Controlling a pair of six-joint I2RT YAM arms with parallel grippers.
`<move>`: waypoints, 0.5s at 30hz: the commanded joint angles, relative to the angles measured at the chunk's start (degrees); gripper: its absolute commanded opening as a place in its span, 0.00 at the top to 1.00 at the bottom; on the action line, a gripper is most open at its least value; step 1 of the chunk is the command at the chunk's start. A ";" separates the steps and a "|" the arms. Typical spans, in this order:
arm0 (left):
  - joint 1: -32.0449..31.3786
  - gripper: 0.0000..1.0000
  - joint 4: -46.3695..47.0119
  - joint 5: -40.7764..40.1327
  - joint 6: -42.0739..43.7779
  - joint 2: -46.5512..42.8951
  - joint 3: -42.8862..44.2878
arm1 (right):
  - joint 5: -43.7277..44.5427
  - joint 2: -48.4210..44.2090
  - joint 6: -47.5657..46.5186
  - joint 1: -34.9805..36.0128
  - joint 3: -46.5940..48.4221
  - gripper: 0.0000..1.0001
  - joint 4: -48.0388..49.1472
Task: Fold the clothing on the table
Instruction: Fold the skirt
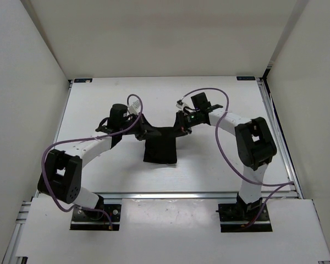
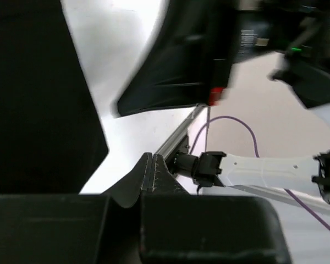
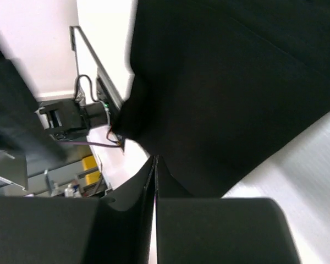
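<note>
The left gripper's [image 2: 152, 165] fingers [image 2: 164, 181] were pressed flat together with no gap between the tips. The black clothing [image 1: 160, 146] ran close along their left side in the left wrist view. That view alone did not show fabric between the pads. From above, too, the garment lay flat on the table below this gripper, so it was most likely holding nothing.

The right gripper's [image 3: 155, 165] fingers [image 3: 136, 188] were likewise closed tight. Here the cloth spread out below the tips and filled most of the right wrist view, which read as an empty gripper above the cloth.

Seen from above, the two grippers sat near each other over the middle of the table [image 1: 225, 165], one at each end of the garment's top edge. That edge lay flat on the table below them. The rest of the garment extended toward the arm bases as a narrow, roughly rectangular panel, its lower end also resting on the white surface.

Taking hold of both corners would keep the edge straight and let the body trail evenly. That suited carrying the top edge over the lower part to make a fold. The main risk seemed to be the thin left-hand pinch slipping.
</note>
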 commanded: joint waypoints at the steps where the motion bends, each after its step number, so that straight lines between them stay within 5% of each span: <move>1: -1.02 1.00 7.62 4.33 -3.94 0.93 -1.94 | 0.29 2.38 -0.95 1.42 -0.43 0.97 -1.60; 9: 0.21 1.00 9.14 1.89 0.19 4.98 -16.36 | -2.08 4.15 0.72 2.39 -0.60 0.98 -0.63; 15: 2.58 1.00 1.15 -1.37 6.43 2.97 -17.86 | -2.26 3.97 0.29 2.83 0.10 0.98 -2.21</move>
